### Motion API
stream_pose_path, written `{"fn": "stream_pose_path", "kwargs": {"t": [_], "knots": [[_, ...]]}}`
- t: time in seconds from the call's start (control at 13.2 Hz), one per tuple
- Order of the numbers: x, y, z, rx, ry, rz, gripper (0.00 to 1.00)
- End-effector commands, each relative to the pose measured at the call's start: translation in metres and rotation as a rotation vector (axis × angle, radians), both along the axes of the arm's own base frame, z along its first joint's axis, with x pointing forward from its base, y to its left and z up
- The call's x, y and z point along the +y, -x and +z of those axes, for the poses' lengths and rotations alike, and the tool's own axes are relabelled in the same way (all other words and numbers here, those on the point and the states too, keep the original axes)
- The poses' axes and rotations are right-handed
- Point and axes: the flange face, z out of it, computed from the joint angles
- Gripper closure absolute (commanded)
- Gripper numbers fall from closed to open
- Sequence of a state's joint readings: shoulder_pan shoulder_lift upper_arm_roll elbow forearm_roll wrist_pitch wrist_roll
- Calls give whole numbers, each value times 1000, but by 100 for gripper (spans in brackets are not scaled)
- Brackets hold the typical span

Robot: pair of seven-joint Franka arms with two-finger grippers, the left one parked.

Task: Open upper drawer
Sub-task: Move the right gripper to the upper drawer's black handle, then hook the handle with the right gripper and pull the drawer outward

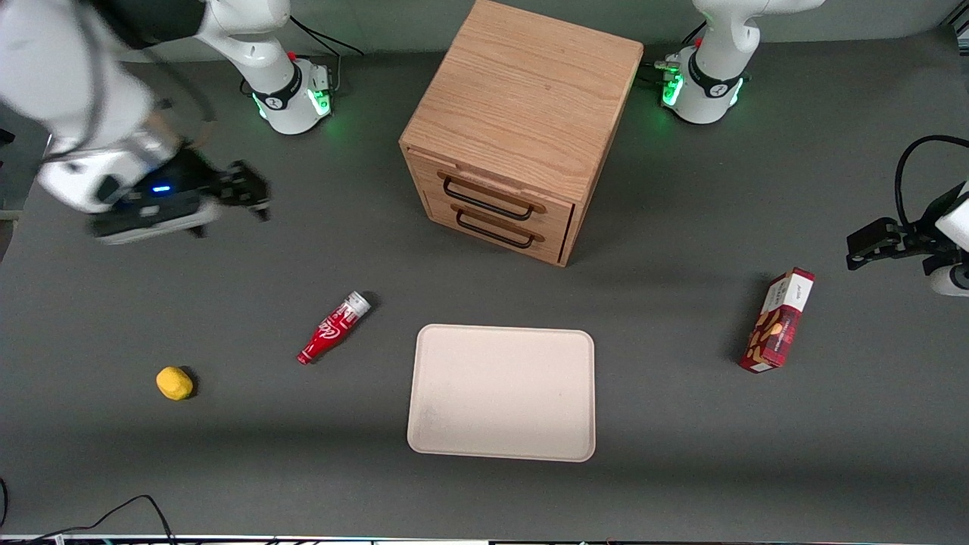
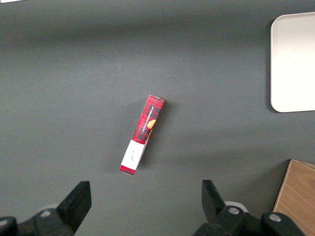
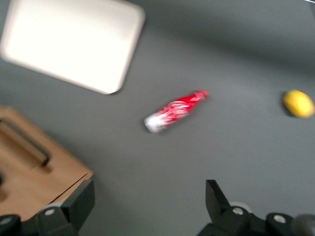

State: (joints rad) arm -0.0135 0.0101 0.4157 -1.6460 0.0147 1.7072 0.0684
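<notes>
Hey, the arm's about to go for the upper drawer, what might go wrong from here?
1. The upper drawer's handle sits just above the lower drawer's identical one, so the gripper, open and well off toward the working arm's end, might hook the wrong one.
2. The cabinet stands loose on the table; a pull may drag it.
3. A low approach could clip the bottle.

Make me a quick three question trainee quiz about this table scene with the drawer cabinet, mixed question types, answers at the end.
1. True or false: the upper drawer is pulled fully out.
2. Which lies nearest the gripper? A) red bottle B) snack box C) tray
3. Fill in: the gripper is open, holds nothing, and hangs over the table toward the ____ arm's end.

Key: 1 false, it is about shut, handle untouched; 2 A; 3 working.
</notes>
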Motion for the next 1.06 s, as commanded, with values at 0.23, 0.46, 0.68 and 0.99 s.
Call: {"fn": "stream_pose_path", "kwargs": {"t": [0.23, 0.46, 0.68, 0.99], "knots": [[176, 30, -36, -12, -51, 368, 0], [211, 31, -66, 25, -72, 452, 0], [243, 44, -98, 25, -69, 531, 0], [251, 43, -138, 95, -74, 559, 0]]}}
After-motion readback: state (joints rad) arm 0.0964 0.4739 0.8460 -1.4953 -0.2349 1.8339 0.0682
